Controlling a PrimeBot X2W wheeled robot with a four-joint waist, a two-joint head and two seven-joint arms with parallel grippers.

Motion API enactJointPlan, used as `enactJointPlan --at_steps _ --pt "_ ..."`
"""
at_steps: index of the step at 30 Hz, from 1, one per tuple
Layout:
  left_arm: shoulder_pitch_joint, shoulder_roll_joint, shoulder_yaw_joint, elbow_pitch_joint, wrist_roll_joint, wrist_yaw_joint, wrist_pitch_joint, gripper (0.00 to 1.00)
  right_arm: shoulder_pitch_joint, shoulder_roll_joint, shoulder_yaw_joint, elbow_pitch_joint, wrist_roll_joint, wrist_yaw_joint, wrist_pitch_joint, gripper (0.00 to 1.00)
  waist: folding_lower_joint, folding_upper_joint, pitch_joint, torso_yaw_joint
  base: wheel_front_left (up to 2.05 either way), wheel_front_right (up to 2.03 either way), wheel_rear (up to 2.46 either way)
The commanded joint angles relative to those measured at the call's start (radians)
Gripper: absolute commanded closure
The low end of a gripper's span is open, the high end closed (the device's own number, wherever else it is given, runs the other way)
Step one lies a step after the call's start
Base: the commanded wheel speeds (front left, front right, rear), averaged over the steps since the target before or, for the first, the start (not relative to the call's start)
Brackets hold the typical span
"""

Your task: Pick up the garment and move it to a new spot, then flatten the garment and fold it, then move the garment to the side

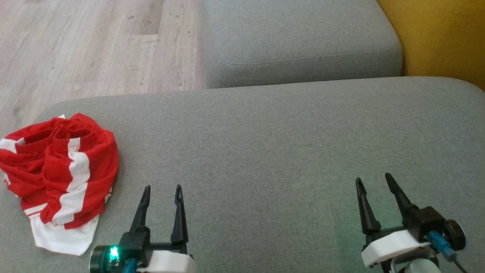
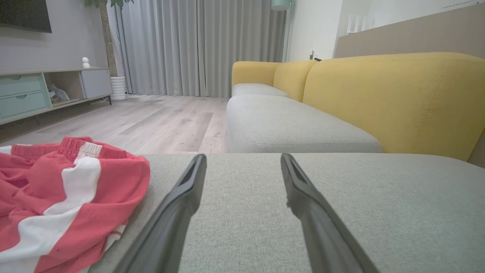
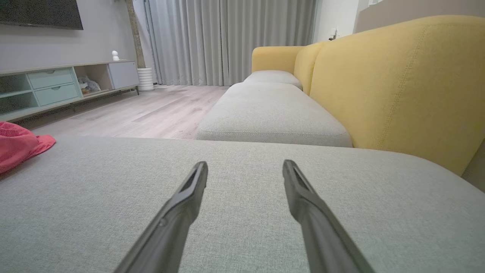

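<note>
Garment (image 1: 60, 170): where is it, and is either end effector on it?

— It lies in a crumpled red-and-white heap at the left end of the grey sofa cushion (image 1: 265, 144), close to the edge above the floor (image 1: 75, 45). Nothing touches it. Your left end effector (image 1: 162, 186) sits just beside it, to its right, fingers spread and empty. Your right end effector (image 1: 373, 178) is well apart from it over bare cushion, also spread and empty.

— Why this pose?

— Both point forward, low over the seat, so you are likely in a neutral ready stance with the pickup not yet begun. The heap's bunched folds should give your left side an easy pinch. The wide bare stretch in the middle looks like your natural new spot for flattening. Mind the edge: a drag leftward could tip the cloth off.
</note>
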Motion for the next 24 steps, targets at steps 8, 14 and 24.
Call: enactJointPlan --at_steps 8,14,24 --pt "-0.045 0.004 0.044 -0.003 0.02 0.003 -0.017 0.0 -0.031 -0.011 0.027 -0.036 -0.034 -0.001 -0.021 0.0 0.0 0.0 0.001 0.001 0.0 0.0 0.0" --pt "-0.057 0.004 0.054 0.01 0.015 -0.001 -0.017 0.0 -0.032 -0.011 0.019 -0.036 -0.034 -0.001 -0.021 0.0 0.0 0.0 0.01 0.016 0.0 0.0 0.0" --pt "-0.068 0.004 0.061 -0.02 0.034 0.041 -0.017 0.0 -0.034 -0.011 0.015 -0.04 -0.028 -0.001 -0.021 0.0 0.0 0.0 0.034 0.152 0.0 0.0 0.0"
